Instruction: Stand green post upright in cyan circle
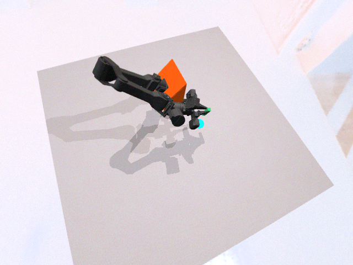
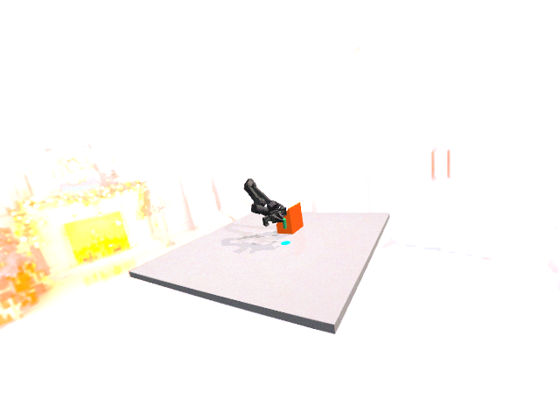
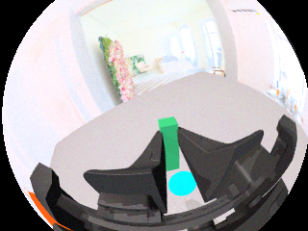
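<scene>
My gripper (image 1: 208, 110) (image 2: 283, 220) (image 3: 168, 133) is shut on the green post (image 1: 207, 111) (image 2: 284, 223) (image 3: 171, 148). The post stands about upright between the fingertips in the exterior view and is held in the air above the table. The cyan circle (image 1: 201, 123) (image 2: 285, 242) (image 3: 182, 183) lies flat on the table, below the post in the exterior view. In the wrist view the circle shows between the fingers, just below the post's lower end. The exact offset between post and circle is hard to tell.
An orange block (image 1: 173, 78) (image 2: 296, 219) with a sloping top stands on the grey table (image 1: 199, 199) (image 2: 271, 280), behind the gripper and close beside the arm. A bit of orange shows at the lower left of the wrist view. The arm's shadows fall on the table.
</scene>
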